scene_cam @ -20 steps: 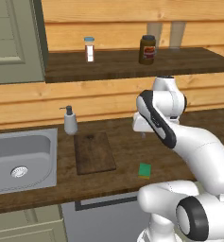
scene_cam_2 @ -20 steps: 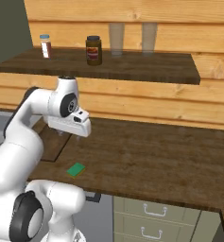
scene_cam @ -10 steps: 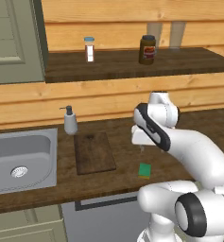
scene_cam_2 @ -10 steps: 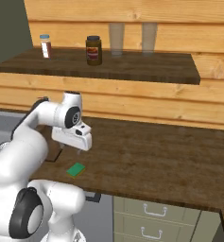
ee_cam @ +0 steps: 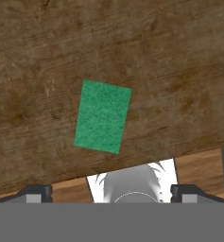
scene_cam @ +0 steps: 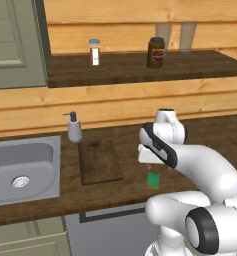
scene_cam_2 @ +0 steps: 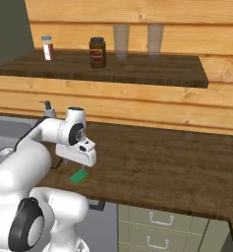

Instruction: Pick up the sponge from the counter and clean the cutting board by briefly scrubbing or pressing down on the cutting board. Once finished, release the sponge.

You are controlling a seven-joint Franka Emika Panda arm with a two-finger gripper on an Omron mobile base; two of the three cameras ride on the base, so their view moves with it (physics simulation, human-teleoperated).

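The green sponge (scene_cam: 153, 180) (scene_cam_2: 79, 176) lies flat on the counter (scene_cam: 210, 135) close to its front edge. In the hand view the sponge (ee_cam: 103, 116) sits just ahead of my gripper (ee_cam: 111, 194), a little left of centre, with dark wood (ee_cam: 170, 56) all around it. My gripper (scene_cam: 149, 166) (scene_cam_2: 79, 166) hangs straight above the sponge, pointing down, open wide and holding nothing. The fingertips (ee_cam: 35, 193) stand far apart and clear of the sponge. The dark brown cutting board (scene_cam: 100, 161) rests to the sponge's left, between it and the sink.
A steel sink (scene_cam: 20, 170) is set in the counter at the left, with a soap dispenser (scene_cam: 74, 128) behind the board. A higher shelf (scene_cam: 140, 67) carries a brown jar (scene_cam: 156, 52) and a small bottle (scene_cam: 94, 52). Drawers (scene_cam_2: 157, 221) sit below the counter edge.
The arm has come down and forward, bringing the hand from mid-height to just above the sponge. The jaws stay wide apart. Sponge and board have not moved.
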